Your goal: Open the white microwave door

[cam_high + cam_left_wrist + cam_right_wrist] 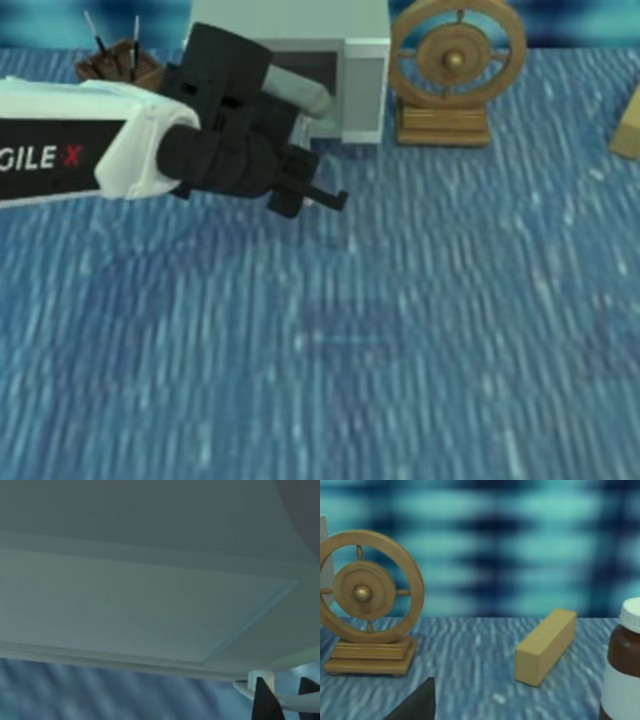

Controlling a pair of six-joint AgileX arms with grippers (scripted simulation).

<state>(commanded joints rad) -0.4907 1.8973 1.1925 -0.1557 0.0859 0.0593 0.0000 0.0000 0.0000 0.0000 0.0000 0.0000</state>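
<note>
The white microwave [362, 92] stands at the back of the table, left of centre. The white microwave door [150, 605] fills the left wrist view as a pale panel with a greyish window. From above its grey top edge [300, 88] angles out from the box, and the dark cavity [318, 62] shows behind it. My left gripper [325, 195] [285, 700] is in front of the microwave, shut on the door's pale handle [290, 700], with one dark finger on each side of the bar. The arm hides most of the door from above.
A wooden ship-wheel ornament [457, 70] [367, 605] stands right of the microwave. A wooden block [628, 125] [545, 645] and a brown bottle with a white cap [622, 670] are at the far right. A brown holder with sticks [115, 60] sits back left. My right gripper [420, 707] is parked off the top view.
</note>
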